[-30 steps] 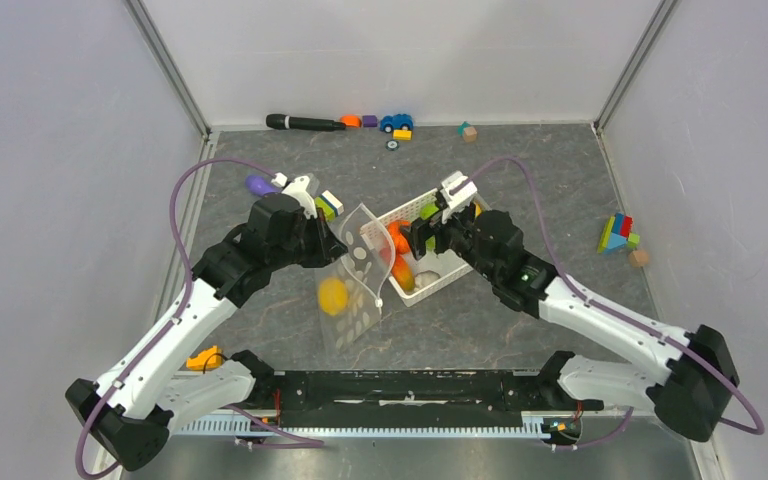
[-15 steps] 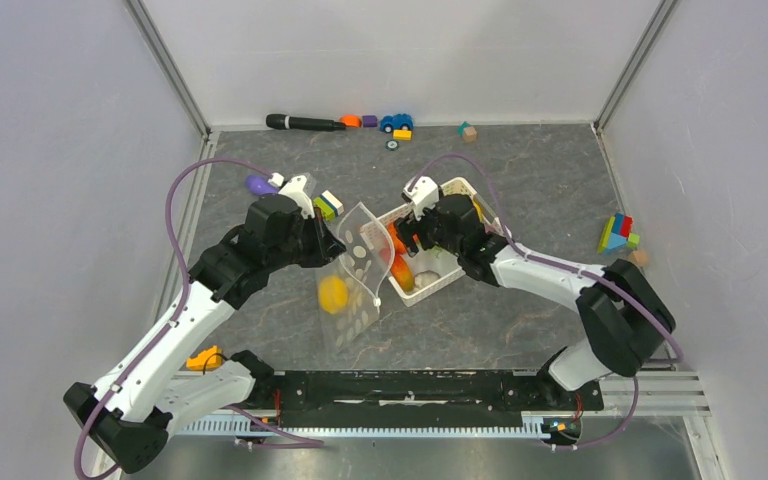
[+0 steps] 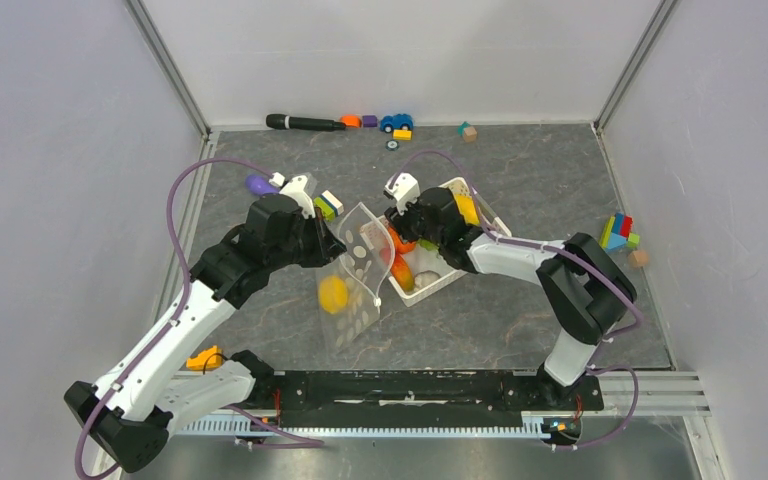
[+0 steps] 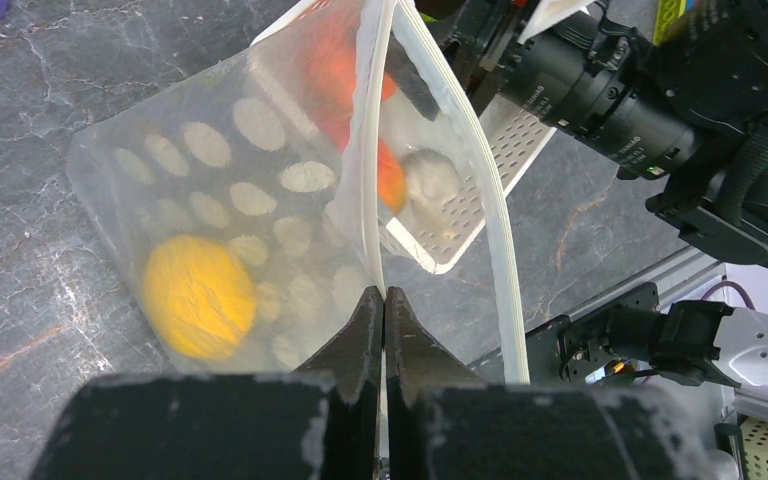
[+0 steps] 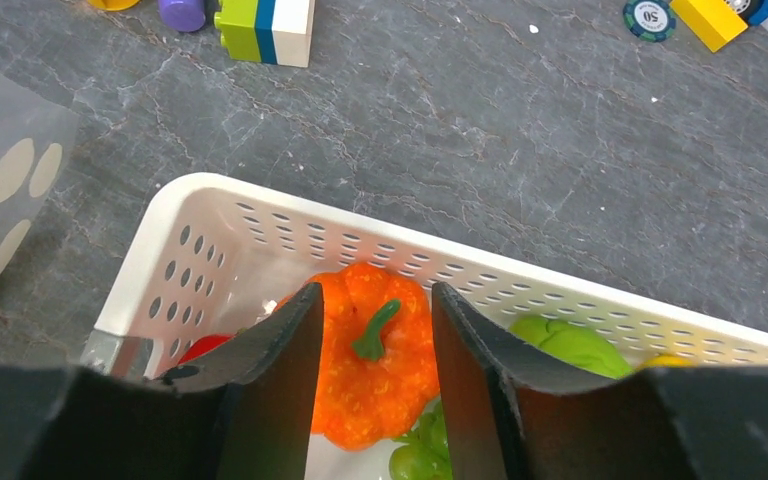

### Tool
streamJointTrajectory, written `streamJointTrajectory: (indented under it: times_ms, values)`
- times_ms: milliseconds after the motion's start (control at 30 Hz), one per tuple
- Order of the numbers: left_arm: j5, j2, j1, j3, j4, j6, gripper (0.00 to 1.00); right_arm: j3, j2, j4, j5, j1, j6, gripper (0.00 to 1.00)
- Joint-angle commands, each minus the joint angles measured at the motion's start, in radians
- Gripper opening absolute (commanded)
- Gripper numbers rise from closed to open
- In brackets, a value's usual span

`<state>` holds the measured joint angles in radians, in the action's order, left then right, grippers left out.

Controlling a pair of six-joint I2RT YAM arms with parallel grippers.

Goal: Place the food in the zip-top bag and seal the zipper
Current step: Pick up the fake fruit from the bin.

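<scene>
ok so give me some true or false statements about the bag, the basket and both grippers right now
1. The left gripper is shut on the mouth edge of the zip-top bag. True.
2. The zip-top bag is empty. False: a yellow food piece lies inside it.
3. The right gripper is over the white basket, with the orange pumpkin showing between its fingers. True.
4. The orange pumpkin is inside the bag. False: it lies in the white basket.
5. The zipper is sealed. False: its two strips stand apart and the mouth is open.
</scene>
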<state>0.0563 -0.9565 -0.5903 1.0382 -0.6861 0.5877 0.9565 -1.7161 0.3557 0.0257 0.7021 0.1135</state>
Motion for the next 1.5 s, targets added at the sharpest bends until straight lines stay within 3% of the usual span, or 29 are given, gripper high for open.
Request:
streamJointTrajectory:
  times_ms: [0, 533, 733, 1233, 1467]
  values:
    - [0.013, 0.002, 0.007, 0.010, 0.017, -0.032, 0.02, 0.058, -0.040, 0.048, 0.005, 0.003, 0.007, 0.46]
    - [0.010, 0.002, 0.009, 0.009, 0.017, -0.032, 0.02, 0.063, -0.101, 0.039, -0.020, 0.002, 0.000, 0.29]
    - [0.010, 0.002, 0.010, 0.008, 0.017, -0.031, 0.02, 0.058, -0.088, 0.034, -0.020, 0.001, -0.010, 0.00]
    - [0.016, 0.001, 0.010, 0.008, 0.017, -0.029, 0.02, -0.101, 0.251, 0.064, -0.171, 0.002, -0.077, 0.00]
    - [0.022, 0.002, 0.011, 0.008, 0.017, -0.029, 0.02, -0.209, 0.484, 0.161, -0.049, 0.002, -0.136, 0.00]
